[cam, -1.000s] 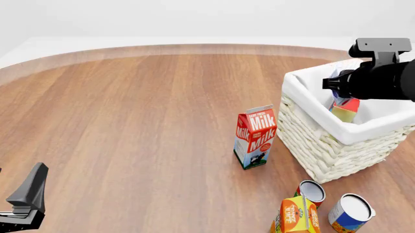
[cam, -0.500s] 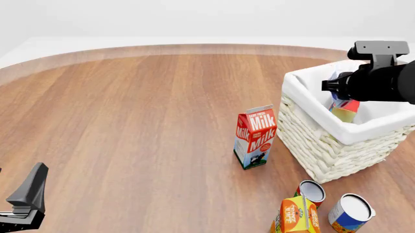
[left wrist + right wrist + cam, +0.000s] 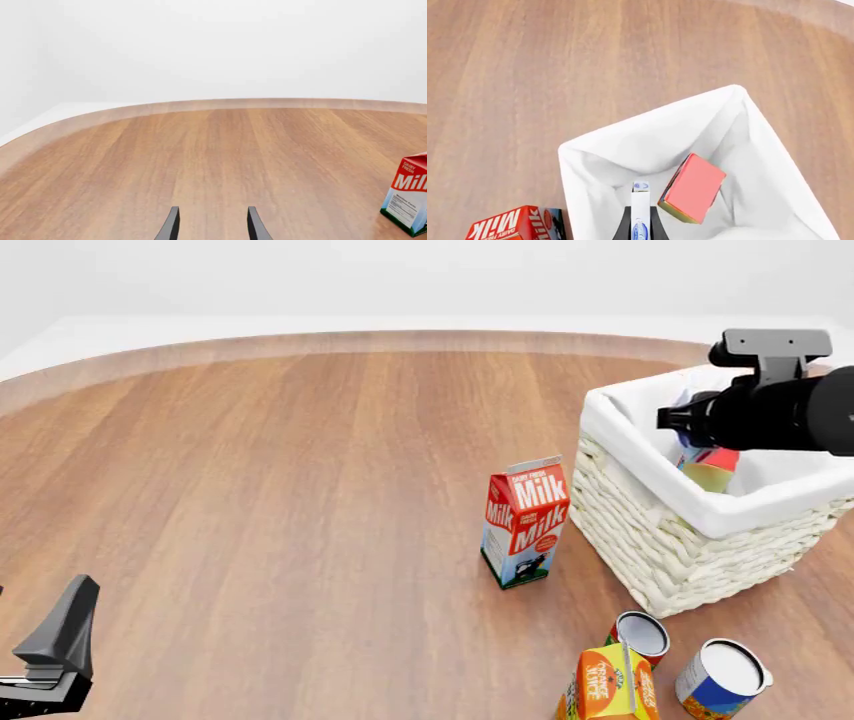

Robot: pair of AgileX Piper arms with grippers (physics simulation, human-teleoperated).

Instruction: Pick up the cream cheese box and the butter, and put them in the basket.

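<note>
I read the job as nearly finished. The basket (image 3: 667,540) sits at the right of the front view, its white liner folded over the rim, and the butter (image 3: 692,188) already lies tilted inside it, a red slab with a yellowish edge near the centre-bottom of the right wrist view; in the front view only its red and yellow corner (image 3: 707,468) shows past my arm. What is left, as I judge it, is to let go of the cream cheese box (image 3: 640,212), which hangs over the basket's inside. The right gripper (image 3: 640,225) is closed narrowly on that thin white-and-blue box, seen edge-on at the bottom centre of the right wrist view.

The left gripper (image 3: 209,225) sits idle at the bottom of its own view with its fingers parted and nothing between them, pointed across bare wood.

Hard to make out: the front view hides most of the box behind the dark bulk of my right arm, so I cannot tell how far it hangs above the basket floor. The milk carton (image 3: 525,522) is cut off at the frame edge in both wrist views, and at bottom right of the front view the orange juice carton (image 3: 607,685) runs off the frame.
</note>
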